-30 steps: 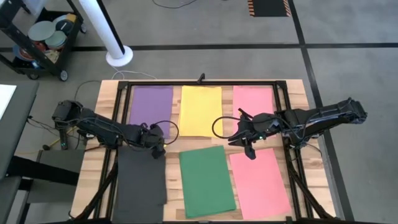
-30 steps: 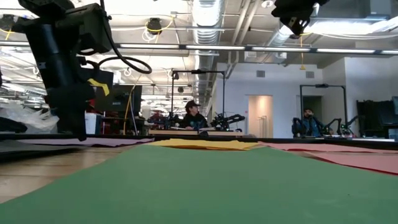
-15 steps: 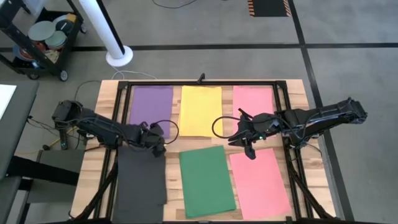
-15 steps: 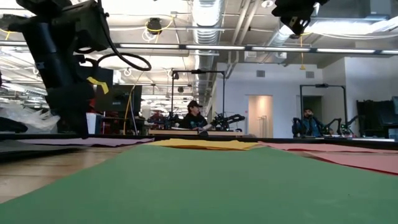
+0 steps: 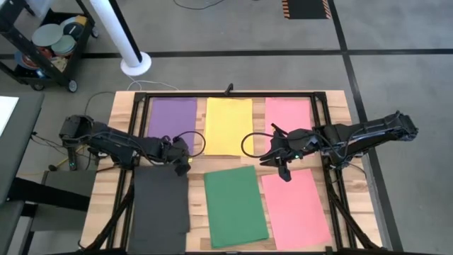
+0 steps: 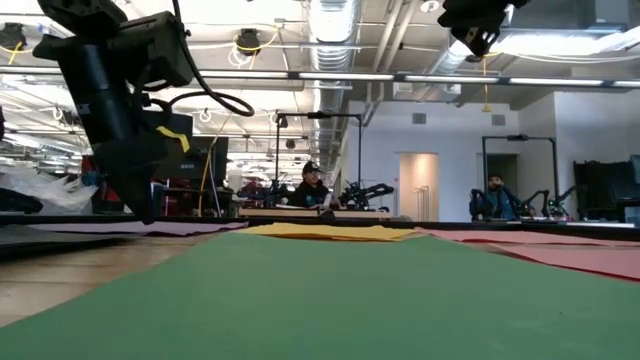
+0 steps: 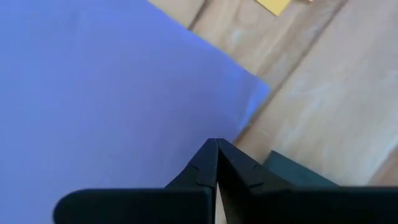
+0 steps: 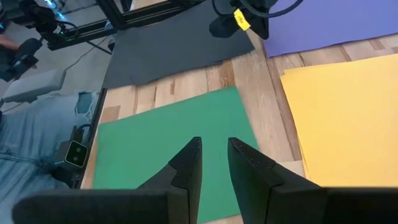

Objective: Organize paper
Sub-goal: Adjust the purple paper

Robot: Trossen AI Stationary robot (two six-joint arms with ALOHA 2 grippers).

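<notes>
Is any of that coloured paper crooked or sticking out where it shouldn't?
Mostly tidy. The black paper lies slightly askew and runs past the table's near edge, unlike the purple, yellow and far pink sheets. The green sheet and near pink sheet tilt slightly too.

No readable text, label, brand or number in any view, yellow tag on a cable too small to read, black-and-orange hazard-striped mat on the floor, stripes only, no words
</notes>
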